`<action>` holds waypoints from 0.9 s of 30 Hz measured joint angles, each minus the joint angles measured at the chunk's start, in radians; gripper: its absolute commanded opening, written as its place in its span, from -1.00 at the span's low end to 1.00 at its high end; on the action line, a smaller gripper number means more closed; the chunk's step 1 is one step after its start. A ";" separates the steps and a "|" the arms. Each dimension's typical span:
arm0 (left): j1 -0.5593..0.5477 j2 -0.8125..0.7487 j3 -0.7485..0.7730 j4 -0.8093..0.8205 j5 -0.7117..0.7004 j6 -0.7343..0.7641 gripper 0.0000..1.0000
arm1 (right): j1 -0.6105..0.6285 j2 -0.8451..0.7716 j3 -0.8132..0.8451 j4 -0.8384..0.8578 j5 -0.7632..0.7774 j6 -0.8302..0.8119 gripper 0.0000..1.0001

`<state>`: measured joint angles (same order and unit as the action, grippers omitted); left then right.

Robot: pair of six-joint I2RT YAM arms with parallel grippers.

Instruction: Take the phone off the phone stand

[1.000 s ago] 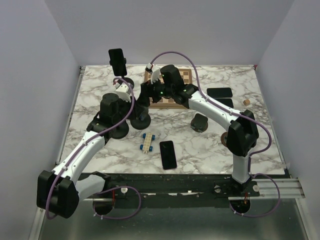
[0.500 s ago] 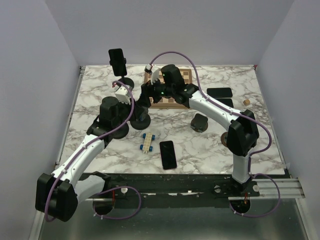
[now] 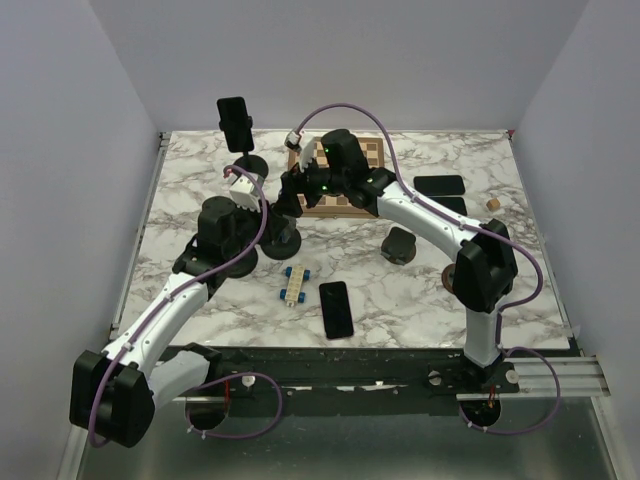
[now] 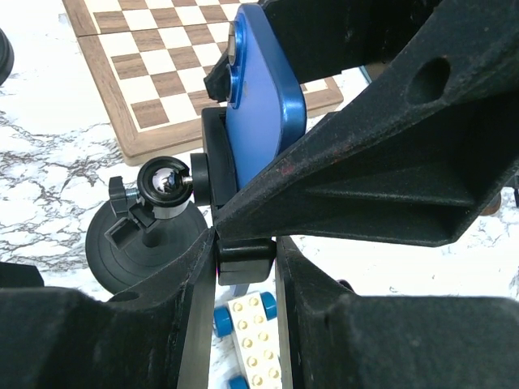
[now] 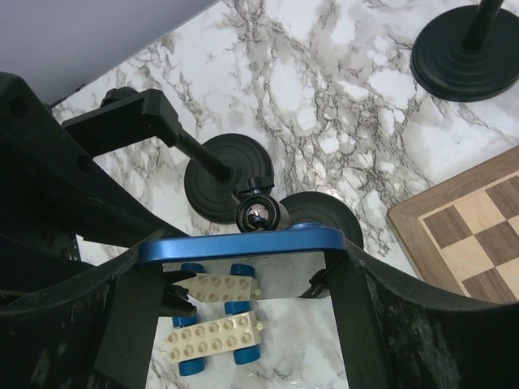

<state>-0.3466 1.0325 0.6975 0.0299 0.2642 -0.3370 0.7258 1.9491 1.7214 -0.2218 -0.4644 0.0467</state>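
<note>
The blue phone [image 5: 243, 243] sits in the clamp of a black phone stand [image 3: 281, 236] at the table's middle left. My right gripper [image 5: 243, 271] is shut across the phone's two long edges, seen in the top view [image 3: 293, 190] just above the stand. My left gripper [image 4: 243, 324] is shut on the stand's black clamp [image 4: 243, 261] under the phone [image 4: 263, 89]. In the top view the left gripper [image 3: 266, 207] sits right beside the right one. The stand's ball joint [image 5: 259, 215] shows behind the phone.
A second stand [image 3: 236, 125] holding a dark phone stands back left. Bare stand bases [image 3: 231, 263] [image 3: 399, 245] sit nearby. A white and blue brick car [image 3: 295, 284] and a black phone [image 3: 337, 309] lie in front. A chessboard [image 3: 345, 200] and two phones [image 3: 440, 185] are behind and to the right.
Both wrists have shifted only slightly around the stand; the right wrist has turned a little to the left. Both grips are unchanged.
</note>
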 measured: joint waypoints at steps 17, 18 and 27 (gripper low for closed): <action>0.047 0.016 0.009 -0.011 0.115 -0.001 -1.00 | -0.036 0.067 0.096 -0.072 -0.199 -0.134 -0.99; 0.047 0.016 0.009 -0.012 0.114 -0.003 -1.00 | -0.036 0.068 0.098 -0.072 -0.196 -0.133 -0.99; 0.024 -0.048 -0.040 0.022 0.002 -0.039 -1.00 | -0.015 0.045 0.048 0.007 -0.061 0.025 -0.99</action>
<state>-0.3222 0.9848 0.6571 0.0521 0.2661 -0.3759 0.7109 1.9945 1.7691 -0.2150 -0.5259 0.0719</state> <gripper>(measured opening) 0.360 0.798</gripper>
